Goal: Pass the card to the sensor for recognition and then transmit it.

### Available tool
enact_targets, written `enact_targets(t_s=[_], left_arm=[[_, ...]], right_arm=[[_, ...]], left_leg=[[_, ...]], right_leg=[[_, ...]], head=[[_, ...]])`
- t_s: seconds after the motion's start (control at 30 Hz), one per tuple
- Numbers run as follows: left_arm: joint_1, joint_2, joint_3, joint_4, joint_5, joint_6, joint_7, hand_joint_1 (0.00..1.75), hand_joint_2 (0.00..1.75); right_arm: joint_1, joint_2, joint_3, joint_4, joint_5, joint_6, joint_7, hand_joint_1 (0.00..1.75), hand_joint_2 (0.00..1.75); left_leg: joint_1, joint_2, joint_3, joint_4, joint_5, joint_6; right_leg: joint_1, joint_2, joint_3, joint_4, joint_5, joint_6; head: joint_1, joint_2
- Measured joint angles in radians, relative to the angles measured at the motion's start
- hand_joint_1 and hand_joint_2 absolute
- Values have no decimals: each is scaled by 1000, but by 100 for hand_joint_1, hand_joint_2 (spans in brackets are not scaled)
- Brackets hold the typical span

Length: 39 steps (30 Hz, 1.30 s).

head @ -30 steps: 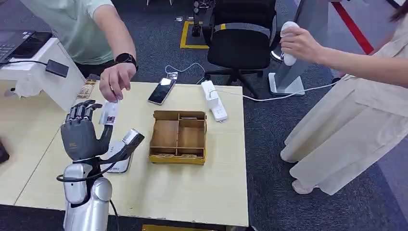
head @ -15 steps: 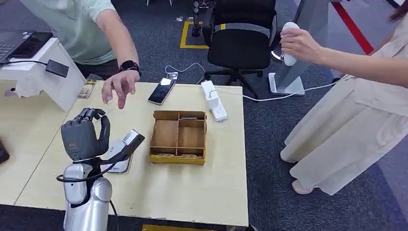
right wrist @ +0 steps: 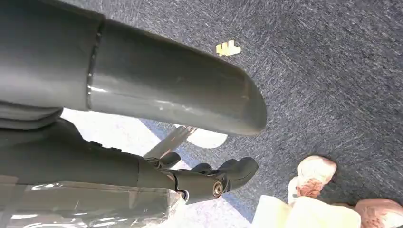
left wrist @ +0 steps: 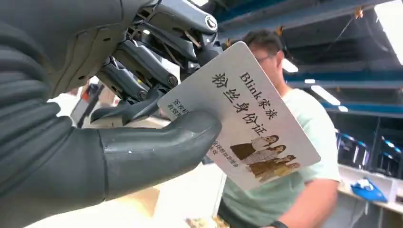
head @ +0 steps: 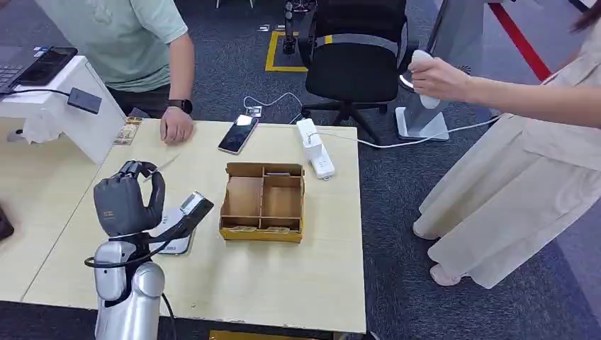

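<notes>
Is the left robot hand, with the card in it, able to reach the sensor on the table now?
Probably yes. The left robot hand holds the card above the table, and what seems to be the sensor lies just below and beside it. Nothing stands between them; the person's hand rests farther off.

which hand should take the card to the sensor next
Left. The left hand already pinches the white printed card above the pale wooden table. The right hand hangs low over the carpet.
</notes>
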Motion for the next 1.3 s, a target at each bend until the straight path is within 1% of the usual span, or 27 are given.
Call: enact_targets(t_s=[0.07,0.1,0.33,0.53,0.63,0.7,0.8,0.93,1.07,1.3], left_arm=[[0,0,0,0,32,-34,0,175,175],[1,0,0,1,40,-41,0,175,175],[1,0,0,1,58,-61,1,175,175],[6,0,6,27,162,-183,25,175,175],[18,0,16,56,217,-219,25,175,175],[21,0,29,77,259,-256,49,175,175],[22,1,46,102,273,-282,76,175,175],[23,1,82,137,304,-334,149,175,175],[37,3,128,170,326,-340,149,175,175],[38,5,174,182,324,-343,153,175,175]], right_arm=[[0,0,0,0,0,0,-1,0,0],[0,0,0,0,0,0,-1,0,0],[0,0,-1,0,0,0,-1,0,0],[1,0,-3,0,0,-6,-10,0,0],[5,0,-5,0,0,-11,-11,0,0],[6,0,-6,0,0,-13,-11,0,0],[6,0,-9,0,0,-13,-11,0,0],[6,0,-14,0,0,-13,-11,0,0],[7,-1,-23,0,0,-13,-11,0,0],[7,-1,-27,0,0,-12,-11,0,0]], left_leg=[[0,0,0,0,0,0],[0,0,0,0,0,0],[0,0,0,0,0,0],[0,0,0,0,0,0],[0,0,0,0,0,0],[0,0,0,0,0,0],[0,0,0,0,0,0],[0,0,0,0,0,0],[0,0,0,0,0,0],[0,0,0,0,0,0]], right_leg=[[0,0,0,0,0,0],[0,0,0,0,0,0],[0,0,0,0,0,0],[0,0,0,0,0,0],[0,0,0,0,0,0],[0,0,0,0,0,0],[0,0,0,0,0,0],[0,0,0,0,0,0],[0,0,0,0,0,0],[0,0,0,0,0,0]], head=[[0,0],[0,0],[0,0],[0,0],[0,0],[0,0],[0,0],[0,0],[0,0],[0,0]])
